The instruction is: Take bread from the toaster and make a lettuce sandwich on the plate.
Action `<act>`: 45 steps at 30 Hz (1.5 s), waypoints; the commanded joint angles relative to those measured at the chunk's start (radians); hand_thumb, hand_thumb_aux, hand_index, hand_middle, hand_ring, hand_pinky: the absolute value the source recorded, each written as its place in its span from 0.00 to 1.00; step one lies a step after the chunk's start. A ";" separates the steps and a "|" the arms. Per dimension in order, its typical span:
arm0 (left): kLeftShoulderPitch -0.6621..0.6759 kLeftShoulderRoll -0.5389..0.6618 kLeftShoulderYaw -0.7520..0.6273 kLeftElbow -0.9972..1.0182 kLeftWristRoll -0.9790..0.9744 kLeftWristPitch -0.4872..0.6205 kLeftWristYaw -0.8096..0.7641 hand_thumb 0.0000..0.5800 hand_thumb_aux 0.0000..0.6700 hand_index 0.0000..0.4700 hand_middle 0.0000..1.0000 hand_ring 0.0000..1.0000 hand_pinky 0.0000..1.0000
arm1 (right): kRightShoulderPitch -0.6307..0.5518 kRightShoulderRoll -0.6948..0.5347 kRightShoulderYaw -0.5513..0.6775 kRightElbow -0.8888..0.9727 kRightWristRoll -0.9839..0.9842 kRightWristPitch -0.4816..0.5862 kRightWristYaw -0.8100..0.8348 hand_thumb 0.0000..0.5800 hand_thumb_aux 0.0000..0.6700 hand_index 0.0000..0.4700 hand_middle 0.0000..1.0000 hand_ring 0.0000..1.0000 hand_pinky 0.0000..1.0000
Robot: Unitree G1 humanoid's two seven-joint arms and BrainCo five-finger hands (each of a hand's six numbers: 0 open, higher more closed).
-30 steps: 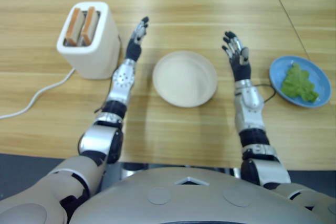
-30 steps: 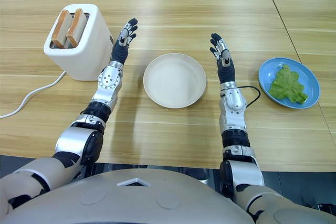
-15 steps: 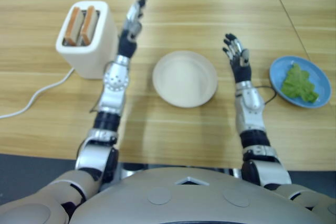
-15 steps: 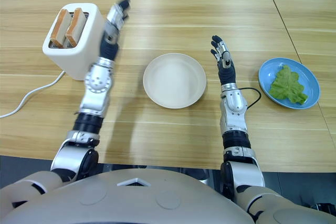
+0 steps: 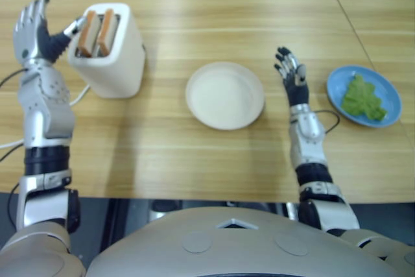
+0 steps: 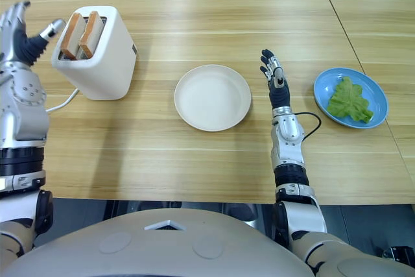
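The round cream plate (image 6: 213, 98) lies bare on the wooden desk (image 6: 194, 4). To its left, well apart from it and a little farther back, stands the white toaster (image 6: 104, 63), with two slices of bread (image 6: 80, 34) upright in its slots, their tops above the rim. A white cord (image 6: 59, 103) trails away from the toaster on the side away from the plate.

The left hand (image 6: 18, 36) is raised beyond the toaster, far to the plate's left. Its fingers are spread and hold nothing, and the thumb points toward the nearer slice; whether it touches the toaster cannot be told.

The right hand (image 6: 275, 84) stands just right of the plate, fingers straight and apart, empty. Farther right sits a blue dish (image 6: 320, 95) carrying the lettuce (image 6: 349, 100) — the hand is between plate and dish.
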 commanded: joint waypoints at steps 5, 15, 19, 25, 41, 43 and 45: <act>-0.060 0.014 -0.124 0.171 0.062 0.091 0.025 0.00 0.00 0.00 0.00 0.00 0.00 | 0.012 -0.014 -0.007 -0.013 0.002 0.005 0.002 0.00 0.00 0.00 0.00 0.00 0.00; -0.089 0.034 -0.226 0.282 0.091 0.123 0.043 0.00 0.00 0.00 0.00 0.00 0.00 | 0.031 -0.026 -0.012 -0.023 0.001 0.006 -0.003 0.00 0.00 0.00 0.00 0.00 0.00; -0.089 0.032 -0.219 0.289 0.068 0.118 0.073 0.94 0.75 0.73 0.00 0.00 0.00 | 0.037 -0.029 -0.011 -0.029 0.002 0.009 -0.004 0.00 0.00 0.00 0.00 0.00 0.00; -0.084 0.025 -0.170 0.131 0.057 0.098 0.182 1.00 1.00 0.98 1.00 1.00 1.00 | 0.043 -0.029 -0.010 -0.031 -0.001 0.012 -0.009 0.00 0.00 0.00 0.00 0.00 0.00; -0.035 -0.103 0.012 -0.460 -0.236 -0.285 0.404 1.00 1.00 0.98 1.00 1.00 1.00 | 0.034 -0.029 -0.004 -0.003 -0.009 0.012 -0.018 0.00 0.00 0.00 0.00 0.00 0.00; -0.055 -0.138 -0.020 -0.441 -0.359 -0.339 0.310 1.00 1.00 0.98 1.00 1.00 1.00 | 0.032 -0.030 -0.008 0.001 -0.007 0.011 -0.023 0.00 0.00 0.00 0.00 0.00 0.00; -0.077 -0.198 -0.088 -0.373 -0.508 -0.366 0.167 1.00 1.00 0.98 1.00 1.00 1.00 | 0.028 -0.031 -0.013 0.004 -0.003 0.011 -0.026 0.00 0.00 0.00 0.00 0.00 0.00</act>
